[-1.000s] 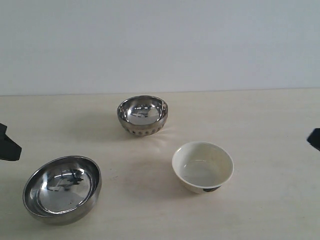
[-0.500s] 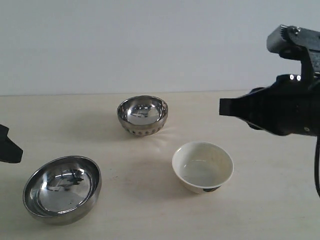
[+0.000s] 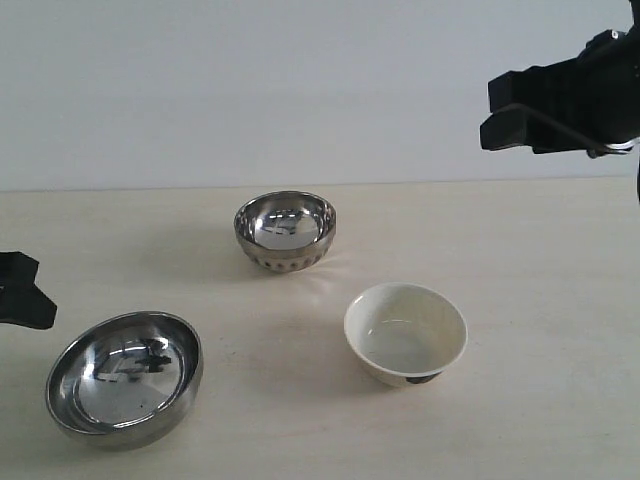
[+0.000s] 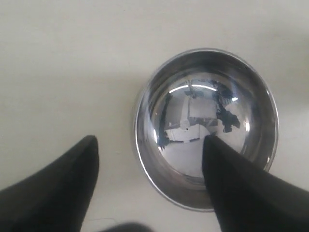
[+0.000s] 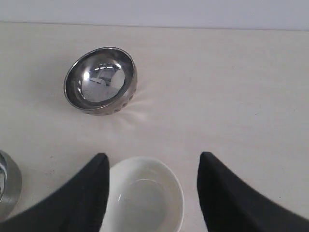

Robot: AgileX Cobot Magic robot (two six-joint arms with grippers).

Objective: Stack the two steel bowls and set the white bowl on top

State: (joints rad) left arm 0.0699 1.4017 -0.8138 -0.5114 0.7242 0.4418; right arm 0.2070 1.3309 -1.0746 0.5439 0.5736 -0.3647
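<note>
Steel bowls sit well apart on the table (image 3: 530,300), nothing stacked yet: the wide plain bowl (image 3: 125,378) near left, the smaller dotted bowl (image 3: 285,230) farther back. White bowl (image 3: 405,333) waits alone on the right. Left gripper (image 4: 150,145) looks down on the wide bowl, jaws spread and empty, straddling its rim, lined up for a pinch, I'd say. Right gripper (image 5: 153,157) hovers high, white bowl framed between wide, empty jaws.

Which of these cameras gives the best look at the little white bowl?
The exterior view: the white bowl sits whole and unobstructed, dark mark near its base included. The right wrist view shows it only partly, cut off by the picture's edge. The left wrist view misses it, showing the wide steel bowl instead.
</note>
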